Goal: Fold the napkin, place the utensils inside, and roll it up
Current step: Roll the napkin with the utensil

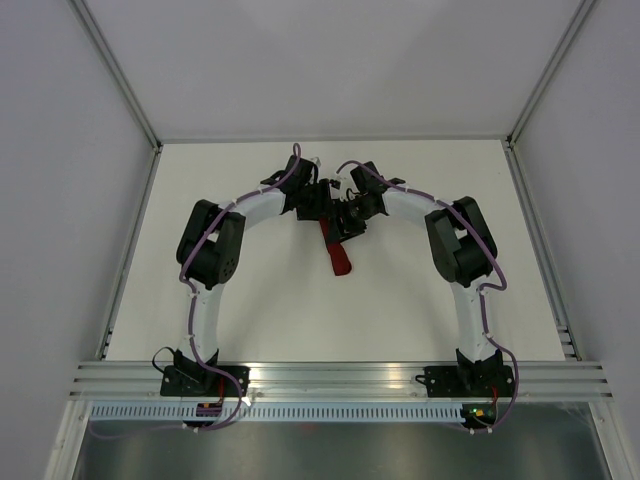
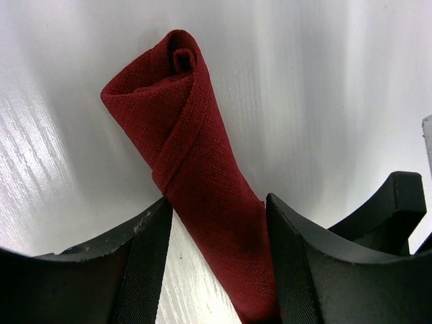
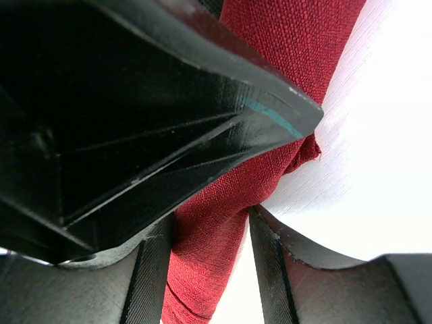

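Note:
The napkin [image 1: 339,256] is a dark red cloth wound into a tight, narrow roll that lies on the white table [image 1: 400,310]. Its spiral end [image 2: 177,61] points away in the left wrist view. My left gripper [image 1: 320,203] straddles the roll [image 2: 202,175]; the cloth lies against one finger, and bare table shows between it and the other. My right gripper [image 1: 352,218] straddles the roll near its middle in the same way, with a gap at its right finger [image 3: 270,270]. Both grippers are open. No utensils show in any view.
The left gripper's black body [image 3: 135,101] fills the top of the right wrist view, very close above the right fingers. Grey walls and aluminium rails [image 1: 135,240] frame the table on three sides. Both arm bases [image 1: 205,380] sit on the near rail.

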You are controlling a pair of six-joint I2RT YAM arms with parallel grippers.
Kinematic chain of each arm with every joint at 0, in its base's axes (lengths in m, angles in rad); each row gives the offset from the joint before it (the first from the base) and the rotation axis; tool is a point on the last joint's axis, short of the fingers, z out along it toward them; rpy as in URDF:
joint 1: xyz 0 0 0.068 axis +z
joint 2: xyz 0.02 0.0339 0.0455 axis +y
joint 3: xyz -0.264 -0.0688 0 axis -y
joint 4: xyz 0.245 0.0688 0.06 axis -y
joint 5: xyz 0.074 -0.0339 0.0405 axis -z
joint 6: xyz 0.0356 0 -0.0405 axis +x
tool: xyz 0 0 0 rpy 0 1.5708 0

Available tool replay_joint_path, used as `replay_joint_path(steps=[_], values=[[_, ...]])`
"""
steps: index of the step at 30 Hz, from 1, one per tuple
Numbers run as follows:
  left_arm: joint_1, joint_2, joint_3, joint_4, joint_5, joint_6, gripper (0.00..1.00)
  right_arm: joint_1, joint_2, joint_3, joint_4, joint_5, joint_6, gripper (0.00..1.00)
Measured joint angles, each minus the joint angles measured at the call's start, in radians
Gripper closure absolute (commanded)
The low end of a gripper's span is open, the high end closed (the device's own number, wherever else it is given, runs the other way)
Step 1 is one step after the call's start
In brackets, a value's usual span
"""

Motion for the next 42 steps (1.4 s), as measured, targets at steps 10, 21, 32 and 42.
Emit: replay_joint_path(steps=[10,21,32,42], values=[[0.006,0.000,0.001,-0.001,0.014,0.011,0.37,-0.004,0.006,0.028,-0.034,-0.006,0.000,0.42],[0.012,0.000,0.005,-0.001,0.019,0.015,0.36,-0.020,0.007,0.101,-0.066,-0.016,0.000,0.40],[0.019,0.000,0.039,-0.002,0.064,0.038,0.34,-0.032,0.009,0.107,-0.084,-0.016,-0.009,0.39],[0.032,0.000,0.040,-0.002,0.075,0.042,0.34,-0.045,0.027,0.117,-0.088,0.009,-0.026,0.42]])
